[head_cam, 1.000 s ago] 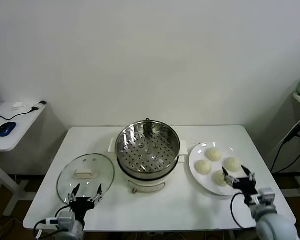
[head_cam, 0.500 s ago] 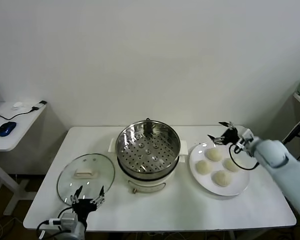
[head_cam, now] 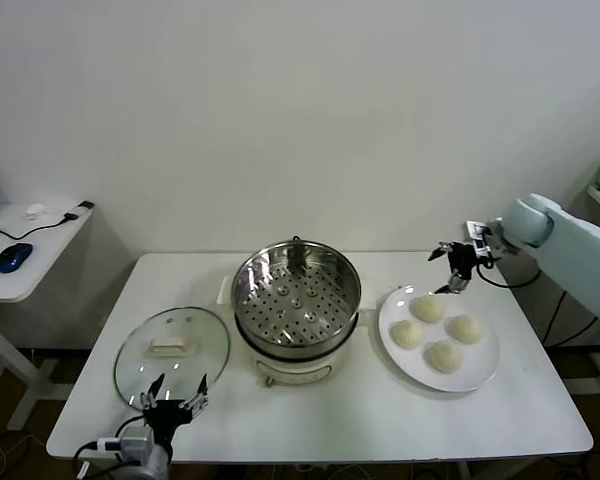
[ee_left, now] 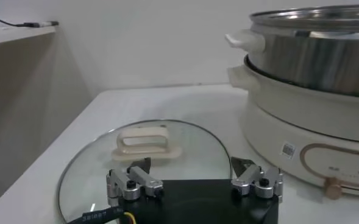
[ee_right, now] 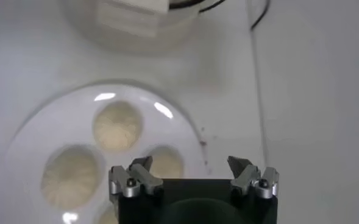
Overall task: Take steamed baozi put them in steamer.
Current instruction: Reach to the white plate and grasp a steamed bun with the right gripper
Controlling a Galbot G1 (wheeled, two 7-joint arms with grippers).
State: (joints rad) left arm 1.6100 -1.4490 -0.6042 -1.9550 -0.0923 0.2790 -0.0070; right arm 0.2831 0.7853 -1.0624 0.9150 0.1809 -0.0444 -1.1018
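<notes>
Several steamed baozi, cream-white and domed, lie on a white plate right of the steamer, a shiny steel pot with a perforated tray on a cream base. My right gripper hangs open above the plate's far edge, holding nothing. The right wrist view looks down past this gripper at the baozi on the plate. My left gripper rests open and empty near the table's front edge, just in front of the glass lid; in the left wrist view the gripper faces it.
A round glass lid with a white handle lies flat left of the steamer. A side desk with a blue mouse stands off the table's left. Cables hang beyond the table's right edge.
My right arm has swung from the table's front right corner up and back, and now hangs over the plate's far edge. The left gripper has dropped slightly and stays open.
</notes>
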